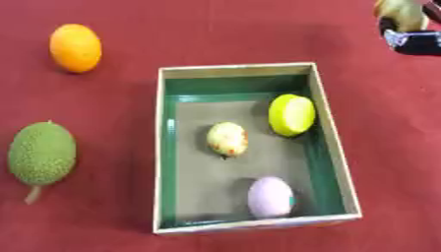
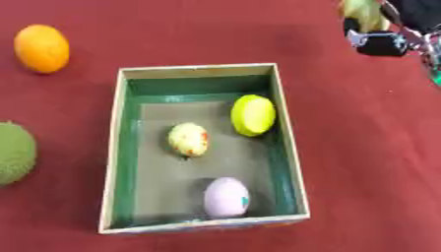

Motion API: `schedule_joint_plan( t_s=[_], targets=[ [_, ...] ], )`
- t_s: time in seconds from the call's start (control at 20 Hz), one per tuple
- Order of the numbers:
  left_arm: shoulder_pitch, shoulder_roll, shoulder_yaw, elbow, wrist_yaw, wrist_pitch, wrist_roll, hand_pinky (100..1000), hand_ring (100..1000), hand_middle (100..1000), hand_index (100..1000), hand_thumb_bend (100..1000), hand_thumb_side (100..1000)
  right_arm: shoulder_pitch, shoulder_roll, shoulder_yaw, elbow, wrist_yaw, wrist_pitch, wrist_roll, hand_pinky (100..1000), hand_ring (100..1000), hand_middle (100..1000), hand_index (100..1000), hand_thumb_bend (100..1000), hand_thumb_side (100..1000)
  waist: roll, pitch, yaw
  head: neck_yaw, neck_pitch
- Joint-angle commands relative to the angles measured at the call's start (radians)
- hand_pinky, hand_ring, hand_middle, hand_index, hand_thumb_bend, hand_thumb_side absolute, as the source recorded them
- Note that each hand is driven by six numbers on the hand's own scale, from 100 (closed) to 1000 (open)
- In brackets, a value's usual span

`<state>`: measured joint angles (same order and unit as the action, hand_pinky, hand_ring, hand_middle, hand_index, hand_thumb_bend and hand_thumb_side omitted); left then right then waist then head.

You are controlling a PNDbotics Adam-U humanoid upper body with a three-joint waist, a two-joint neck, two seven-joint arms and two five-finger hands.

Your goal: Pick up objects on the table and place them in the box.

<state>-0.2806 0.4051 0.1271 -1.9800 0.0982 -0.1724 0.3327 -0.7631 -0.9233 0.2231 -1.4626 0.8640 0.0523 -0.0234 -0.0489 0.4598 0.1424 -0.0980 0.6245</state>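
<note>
Red cloth table [image 1: 215, 34], three pieces already in the green-lined wooden box [image 1: 331, 133], right hand [image 2: 379, 37] at the far right corner.

Its black fingers curl round a yellowish-green rounded fruit [image 2: 362, 14], partly hidden; the left hand is out of sight. Well away from those fingers, across the box, lie a smooth orange [image 1: 76, 47] and a bumpy green stemmed fruit [image 1: 41, 153]. Both look rigid and light, probably imitation; the orange may roll, so wrapping its widest middle seems safest, as with the textured green body.
</note>
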Motion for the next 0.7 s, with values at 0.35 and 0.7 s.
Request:
schedule_joint_plan(
  t_s=[0.35,0.7],
  targets=[
    [-0.004,0.016,0.007,-0.02,-0.006,-0.002,0.0,754,611,585,803,100,549,0.036,-0.084,0.0,-0.201,-0.17,0.037,0.05,618,626,502,584,100,294,-0.009,-0.057,-0.003,0.005,0.007],
    [-0.006,0.019,0.006,-0.02,-0.013,-0.002,-0.001,754,612,585,803,100,539,0.118,-0.15,0.025,-0.407,-0.286,0.041,0.136,619,618,508,593,100,309,-0.013,-0.08,-0.005,0.009,0.024]
  ],
)
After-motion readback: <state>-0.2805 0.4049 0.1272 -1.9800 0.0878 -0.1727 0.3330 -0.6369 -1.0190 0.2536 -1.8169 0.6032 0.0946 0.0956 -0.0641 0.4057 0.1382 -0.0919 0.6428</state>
